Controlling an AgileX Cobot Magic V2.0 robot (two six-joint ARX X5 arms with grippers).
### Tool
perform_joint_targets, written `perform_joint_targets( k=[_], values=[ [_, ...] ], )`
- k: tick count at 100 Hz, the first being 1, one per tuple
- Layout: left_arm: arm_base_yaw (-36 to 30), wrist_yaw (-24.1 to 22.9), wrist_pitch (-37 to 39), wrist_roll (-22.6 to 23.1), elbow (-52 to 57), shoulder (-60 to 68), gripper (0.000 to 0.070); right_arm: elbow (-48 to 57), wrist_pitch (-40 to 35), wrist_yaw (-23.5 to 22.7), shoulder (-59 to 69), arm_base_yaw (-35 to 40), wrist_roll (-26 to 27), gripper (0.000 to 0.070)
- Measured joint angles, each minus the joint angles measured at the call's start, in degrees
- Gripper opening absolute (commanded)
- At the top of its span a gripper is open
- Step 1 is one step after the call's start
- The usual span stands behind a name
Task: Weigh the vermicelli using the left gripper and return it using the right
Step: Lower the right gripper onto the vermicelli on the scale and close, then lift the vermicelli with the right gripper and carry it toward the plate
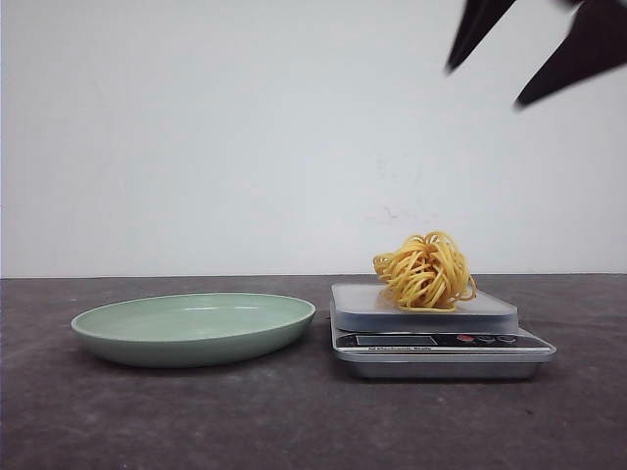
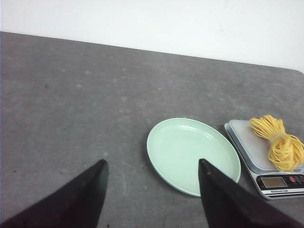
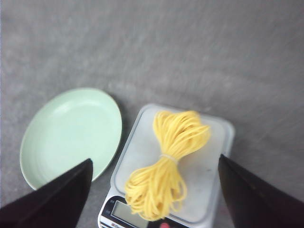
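The vermicelli [image 1: 426, 271], a bundle of looping yellow strands, lies on the platform of a small kitchen scale [image 1: 364, 305] at the right. It also shows in the left wrist view [image 2: 278, 142] and the right wrist view [image 3: 168, 164]. The pale green plate [image 1: 192, 328] sits empty to the scale's left. My right gripper [image 1: 483, 86] hangs open high above the scale, its black fingers [image 3: 247, 190] spread either side of the vermicelli [image 3: 153, 164]. My left gripper [image 2: 152, 164] is open and empty, above the table near the plate [image 2: 190, 152]; it is out of the front view.
The dark grey table [image 1: 294, 421] ends at a white wall behind. The scale [image 3: 209, 142] has a display [image 2: 275, 181] and red button on its front edge.
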Motion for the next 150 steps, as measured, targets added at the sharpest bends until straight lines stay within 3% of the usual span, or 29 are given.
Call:
perform_joint_targets(
  k=[36,61,69,88,107,121,132,150],
  values=[
    [0.0,0.04,0.0,0.0,0.0,0.0,0.035,0.04,4.61,-0.02,17.7,1.66,3.19,0.0509],
    [0.0,0.07,-0.09,0.0,0.0,0.0,0.035,0.04,7.34,-0.07,21.73,2.67,4.37,0.0507],
    [0.0,0.04,-0.33,0.0,0.0,0.0,0.035,0.04,7.61,-0.04,22.4,2.67,4.72,0.0466],
    [0.0,0.07,-1.18,0.0,0.0,0.0,0.035,0.04,8.28,1.14,23.98,2.67,4.94,0.0451],
    [0.0,0.07,-2.21,-0.02,0.0,0.0,0.035,0.04,8.7,1.27,24.02,2.67,4.96,0.0222],
    [0.0,0.11,-1.88,-0.02,0.0,0.0,0.035,0.04,8.68,1.27,24.02,2.67,5.86,0.0169],
    [0.0,0.13,-1.77,-0.04,0.0,0.0,0.035,0.04,8.7,1.25,24.02,2.67,6.54,0.0],
    [0.0,0.13,-1.75,-0.02,0.0,0.0,0.035,0.04,8.98,1.27,24.02,2.67,7.98,0.0]
  ],
)
